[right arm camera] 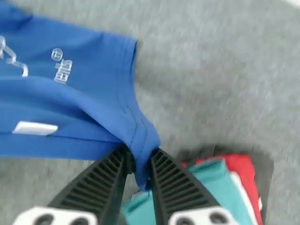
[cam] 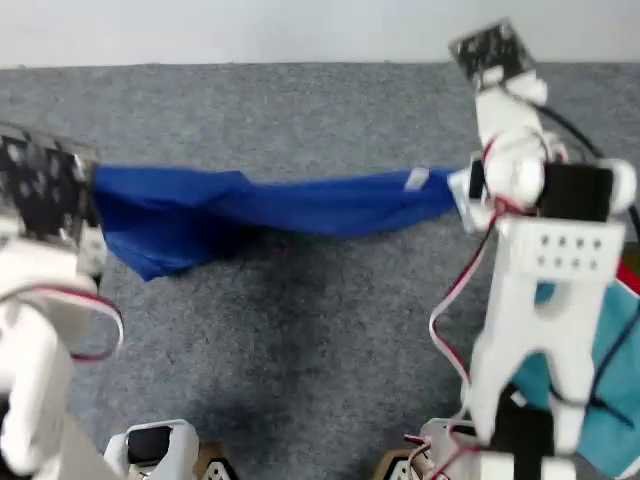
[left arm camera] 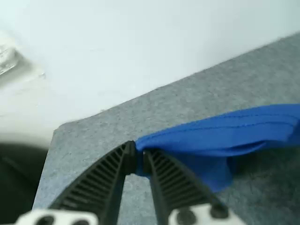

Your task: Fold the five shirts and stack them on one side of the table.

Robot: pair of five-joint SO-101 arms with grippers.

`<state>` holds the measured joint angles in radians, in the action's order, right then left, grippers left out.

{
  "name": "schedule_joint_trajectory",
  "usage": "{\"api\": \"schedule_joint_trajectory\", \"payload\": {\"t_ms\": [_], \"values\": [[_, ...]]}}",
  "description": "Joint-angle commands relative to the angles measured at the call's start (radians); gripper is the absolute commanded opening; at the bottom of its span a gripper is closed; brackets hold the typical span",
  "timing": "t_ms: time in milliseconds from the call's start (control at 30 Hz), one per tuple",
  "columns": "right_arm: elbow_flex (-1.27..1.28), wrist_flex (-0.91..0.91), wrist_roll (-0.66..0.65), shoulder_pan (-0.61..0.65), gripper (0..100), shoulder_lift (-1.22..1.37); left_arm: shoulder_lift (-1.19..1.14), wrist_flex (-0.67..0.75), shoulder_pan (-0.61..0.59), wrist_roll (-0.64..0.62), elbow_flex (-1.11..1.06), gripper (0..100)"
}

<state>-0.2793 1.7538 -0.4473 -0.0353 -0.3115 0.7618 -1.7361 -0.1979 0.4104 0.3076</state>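
A blue shirt (cam: 300,208) hangs stretched across the table between the two arms, above the grey cloth surface. My left gripper (left arm camera: 138,161) is shut on one end of the blue shirt (left arm camera: 225,138); in the high view that end is at the left (cam: 90,200). My right gripper (right arm camera: 139,171) is shut on the other end of the blue shirt (right arm camera: 70,108), at the right in the high view (cam: 465,190). A white tag (cam: 416,180) shows near the right end.
A pile of teal (cam: 615,390) and red (cam: 630,275) shirts lies at the table's right edge, under the right arm; the right wrist view shows the teal (right arm camera: 220,180) and red (right arm camera: 241,171) shirts below the gripper. The grey table (cam: 300,340) stretches in front.
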Motion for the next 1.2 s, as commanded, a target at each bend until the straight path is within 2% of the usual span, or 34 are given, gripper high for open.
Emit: {"api": "schedule_joint_trajectory", "payload": {"t_ms": [0,167,333,433,667,900,1000,1167], "values": [[0.267,0.042,-0.051,-0.022,0.9,-0.257,0.117,-0.02,0.034,0.02,-0.122,1],[0.56,0.042,-0.061,-0.071,0.9,-0.539,0.287,-0.02,0.028,0.104,-0.325,1],[0.565,0.042,-0.129,-0.295,0.9,-0.719,0.462,-0.02,0.028,0.183,-0.529,1],[0.572,0.044,-0.152,-0.355,0.9,-0.734,0.525,-0.02,0.028,0.187,-0.624,1],[0.755,0.044,-0.155,-0.243,0.9,-0.734,0.548,-0.02,0.028,0.189,-0.725,1],[0.91,0.027,-0.158,-0.234,0.9,-0.734,0.543,-0.009,0.032,0.192,-0.754,1],[0.944,-0.053,-0.173,-0.234,1.0,-0.733,0.543,0.08,0.028,0.189,-0.848,1],[0.973,-0.232,-0.167,-0.234,1.0,-0.713,0.528,0.31,0.028,0.133,-1.05,1]]}}
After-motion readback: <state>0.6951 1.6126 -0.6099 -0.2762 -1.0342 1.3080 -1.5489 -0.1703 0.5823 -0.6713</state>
